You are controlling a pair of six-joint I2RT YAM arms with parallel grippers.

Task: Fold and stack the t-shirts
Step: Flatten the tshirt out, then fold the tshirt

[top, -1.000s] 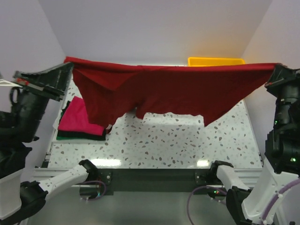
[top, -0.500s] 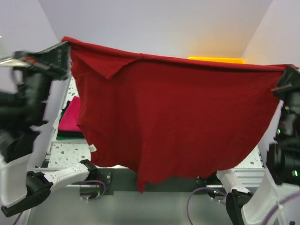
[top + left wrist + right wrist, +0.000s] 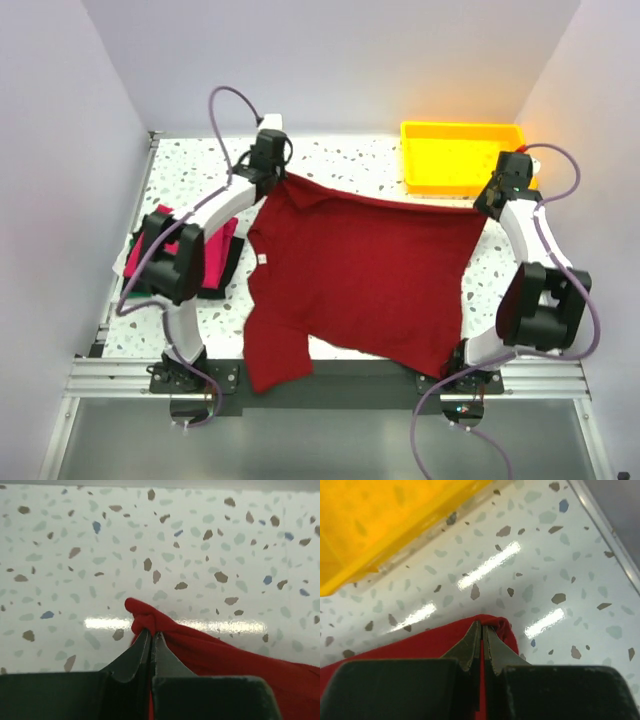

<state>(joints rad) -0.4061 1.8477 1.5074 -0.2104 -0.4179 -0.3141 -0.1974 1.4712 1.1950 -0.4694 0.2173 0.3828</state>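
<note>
Crimson t-shirt (image 3: 360,270) lies spread across the middle of the table (image 3: 340,160), far edge pulled into a straight line between the two grippers

Left gripper (image 3: 268,170) at the far-left corner of the cloth, well above the surface. Wrist view: jaws pressed together on a small bunched knot of red fabric (image 3: 151,632)

Right gripper (image 3: 492,200) at the far-right corner, just near of the yellow tray (image 3: 462,125). Wrist view: jaws pinched closed on a red fold (image 3: 482,626), tray wall close on the far left

Near hem and one sleeve drape over the near table edge onto the rail (image 3: 120,372)

Magenta t-shirt (image 3: 135,255) lies folded at the left edge, partly hidden by the left arm, on top of a dark folded shirt (image 3: 212,291); both apart from the crimson one
</note>
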